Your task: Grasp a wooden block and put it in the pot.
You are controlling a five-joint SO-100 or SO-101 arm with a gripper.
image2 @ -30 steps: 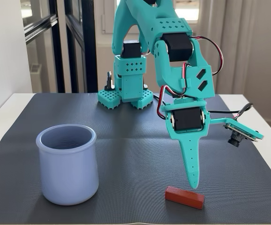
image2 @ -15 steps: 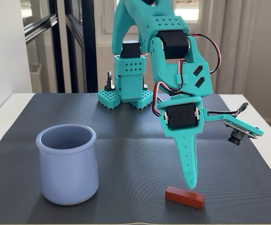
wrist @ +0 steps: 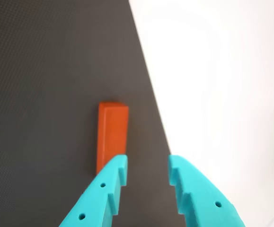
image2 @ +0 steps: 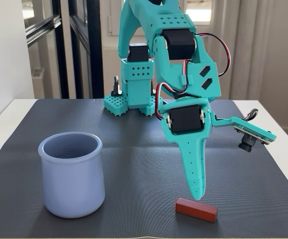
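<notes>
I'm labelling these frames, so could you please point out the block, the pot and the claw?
block (wrist: 112, 135): wrist view, on its top face.
pot (image2: 74, 184): fixed view, on its front wall.
claw (wrist: 147, 171): wrist view, in the gap midway between its fingertips.

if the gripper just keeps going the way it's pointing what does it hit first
Probably the wooden block. In the fixed view the gripper points down, its tips just above the block's left part. In the wrist view one finger overlaps the block's near end while the gap sits over bare mat, so it may clip it.
</notes>
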